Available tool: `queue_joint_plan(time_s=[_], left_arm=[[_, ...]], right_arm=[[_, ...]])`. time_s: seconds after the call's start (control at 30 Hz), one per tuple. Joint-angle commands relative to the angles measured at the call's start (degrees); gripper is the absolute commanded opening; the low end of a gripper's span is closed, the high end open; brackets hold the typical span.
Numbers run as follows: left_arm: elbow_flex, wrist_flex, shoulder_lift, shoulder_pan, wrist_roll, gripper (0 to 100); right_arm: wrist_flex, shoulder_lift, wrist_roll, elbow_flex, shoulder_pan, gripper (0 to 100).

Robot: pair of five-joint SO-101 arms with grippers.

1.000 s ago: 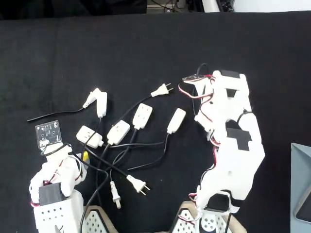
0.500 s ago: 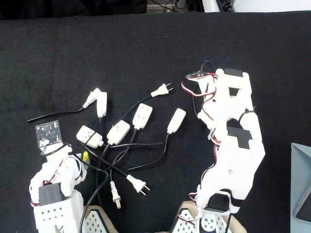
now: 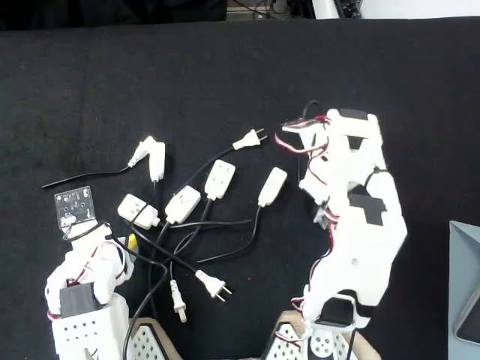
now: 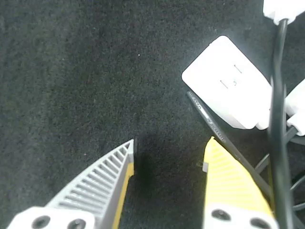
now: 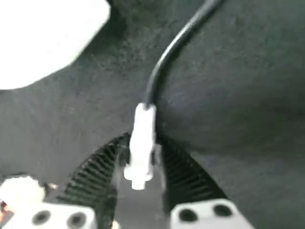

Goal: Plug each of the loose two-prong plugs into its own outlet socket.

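Observation:
Several white outlet sockets lie mid-table on black cords, among them one and another. Three loose two-prong plugs show: a far one and two near ones. My right arm stands to the right of the far plug. In the right wrist view my right gripper has its black fingers pressed on both sides of another plug, which lies on the cloth. My left gripper is open low over bare cloth, just short of a socket. Its yellow finger shows by the cords.
A socket with a plug in it lies at the left, its cord running left. A small printed card sits near the left arm. A grey bin stands at the right edge. Tangled cords cross the near middle.
The right arm's wrist has shifted a little right, then back left toward the far plug. The plug and the left arm have stayed in place.

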State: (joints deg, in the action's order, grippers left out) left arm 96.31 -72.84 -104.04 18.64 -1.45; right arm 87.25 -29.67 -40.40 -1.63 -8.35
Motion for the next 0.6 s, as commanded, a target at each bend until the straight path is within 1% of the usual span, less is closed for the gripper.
queue_joint_plan(time_s=[0.0, 0.13, 0.23, 0.33, 0.43, 0.57], left_arm=[[1.1, -0.2, -0.2, 0.7, 0.7, 23], [1.1, -0.2, -0.2, 0.7, 0.7, 23], [1.1, -0.2, -0.2, 0.7, 0.7, 23], [1.1, -0.2, -0.2, 0.7, 0.7, 23], [1.1, -0.2, -0.2, 0.7, 0.7, 23], [1.1, -0.2, -0.2, 0.7, 0.7, 23]], right_arm=[[0.9, 0.9, 2.4, 0.7, 1.3, 1.1], [1.1, 1.7, 2.6, 0.6, 1.3, 1.2], [2.8, 5.8, 2.6, -0.4, 1.1, 1.2], [5.7, 12.7, 3.0, -2.4, 1.2, 1.2], [6.2, 21.3, 6.3, -6.0, 1.5, 1.2], [5.8, 33.3, 10.3, -12.6, 3.8, 1.2]])
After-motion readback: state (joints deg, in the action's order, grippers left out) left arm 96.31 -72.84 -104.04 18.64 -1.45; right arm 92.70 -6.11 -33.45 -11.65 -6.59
